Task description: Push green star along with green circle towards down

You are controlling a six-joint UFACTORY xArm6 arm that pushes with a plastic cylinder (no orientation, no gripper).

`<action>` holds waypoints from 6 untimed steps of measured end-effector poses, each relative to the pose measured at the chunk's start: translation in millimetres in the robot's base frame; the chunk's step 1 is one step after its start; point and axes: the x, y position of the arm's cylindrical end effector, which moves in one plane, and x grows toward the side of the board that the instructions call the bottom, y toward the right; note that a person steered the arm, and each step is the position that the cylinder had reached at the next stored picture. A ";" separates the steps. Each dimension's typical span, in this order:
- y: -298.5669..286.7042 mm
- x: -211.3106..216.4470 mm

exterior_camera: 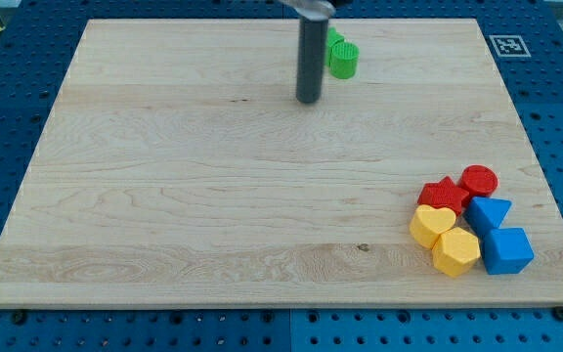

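Green circle [344,59] and green star [333,44] sit touching near the worktop's [164,196] top edge, right of centre; the rod hides most of the star, so its shape is barely legible. My tip [308,100] rests just below and to the view's left of the pair, apparently not touching them. The arm carries no claw, only the rod, so nothing opens or closes. Both blocks look small, rigid and light, likely to slide readily on smooth wood and to rotate or separate if struck off-centre. Best contact, by judgement: the pair's upper side, on the line between the 2. Below them the pale wooden board lies bare. 6 others cluster at lower right: red star [443,193], red circle [478,180], yellow heart [431,225], yellow hexagon [455,251], and 2 blue blocks [504,249].
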 end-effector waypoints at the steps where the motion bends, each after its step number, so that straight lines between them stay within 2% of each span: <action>1: -5.8 -69.3; 2: -5.4 -87.2; 3: 25.2 -105.5; 4: 36.4 -107.2; 6: 55.7 -75.7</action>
